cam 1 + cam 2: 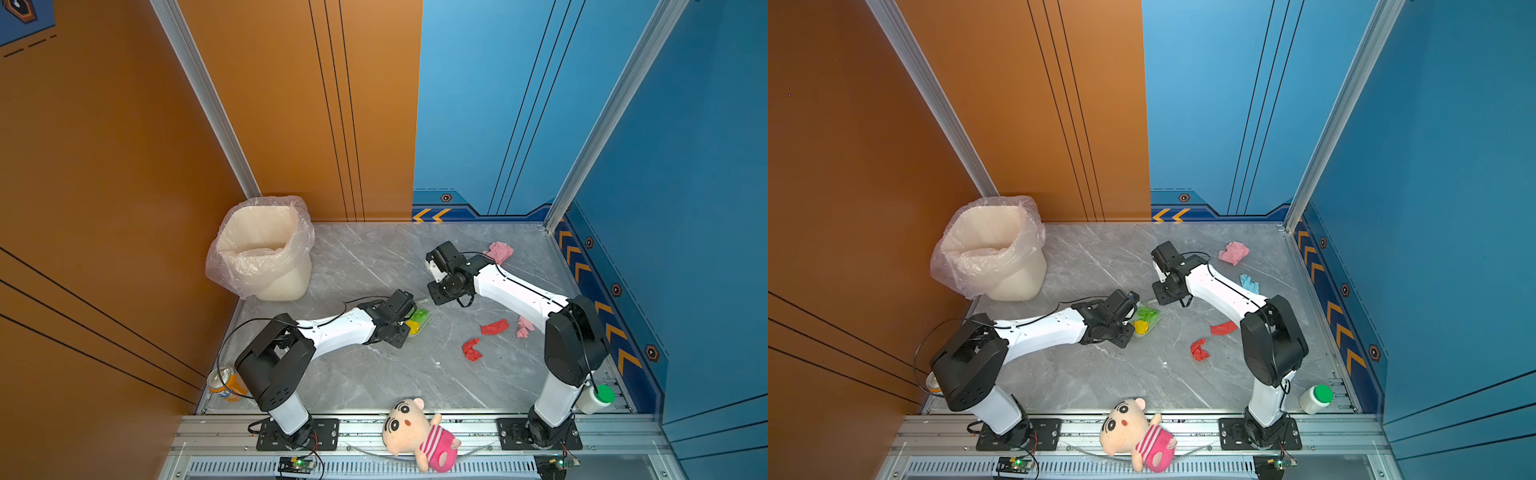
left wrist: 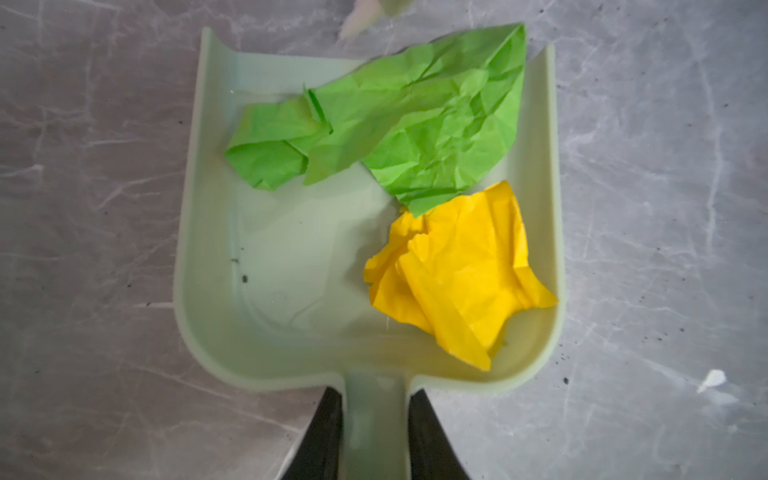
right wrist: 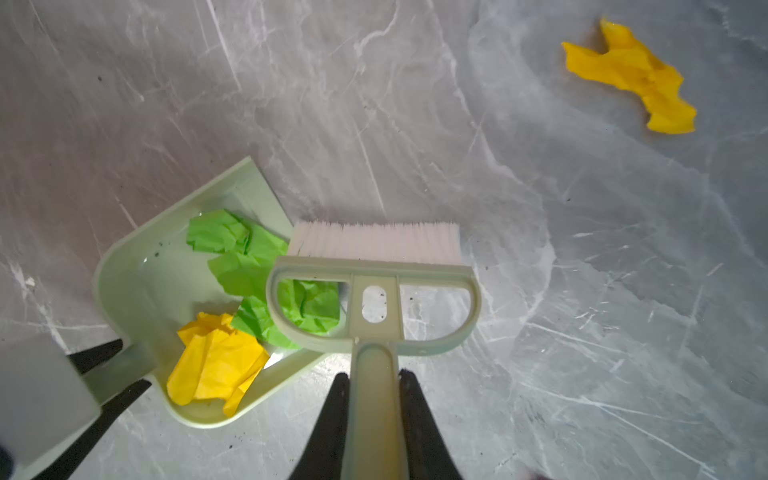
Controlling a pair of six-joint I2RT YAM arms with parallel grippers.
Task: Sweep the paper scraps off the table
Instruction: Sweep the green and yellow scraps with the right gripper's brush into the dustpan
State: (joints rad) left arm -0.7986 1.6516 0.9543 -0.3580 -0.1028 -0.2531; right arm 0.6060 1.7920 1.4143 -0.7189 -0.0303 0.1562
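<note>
Dustpan (image 2: 291, 270), handle clamped in left gripper (image 2: 376, 392), holds green scrap (image 2: 415, 124) and yellow scrap (image 2: 457, 270); brush (image 3: 376, 245), handle clamped in right gripper (image 3: 374, 374), held above table, bristle row at an angle to dustpan's lip; red scraps (image 1: 494, 326) on table (image 1: 374, 374), well apart from dustpan, nearer right arm.

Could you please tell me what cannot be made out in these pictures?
Brush: almost hidden under the right gripper in both top views.
Dustpan: mostly covered by the left gripper in both top views; handle end cut off by the left wrist view's edge.
Orange can: partly behind the left arm in both top views.
</note>
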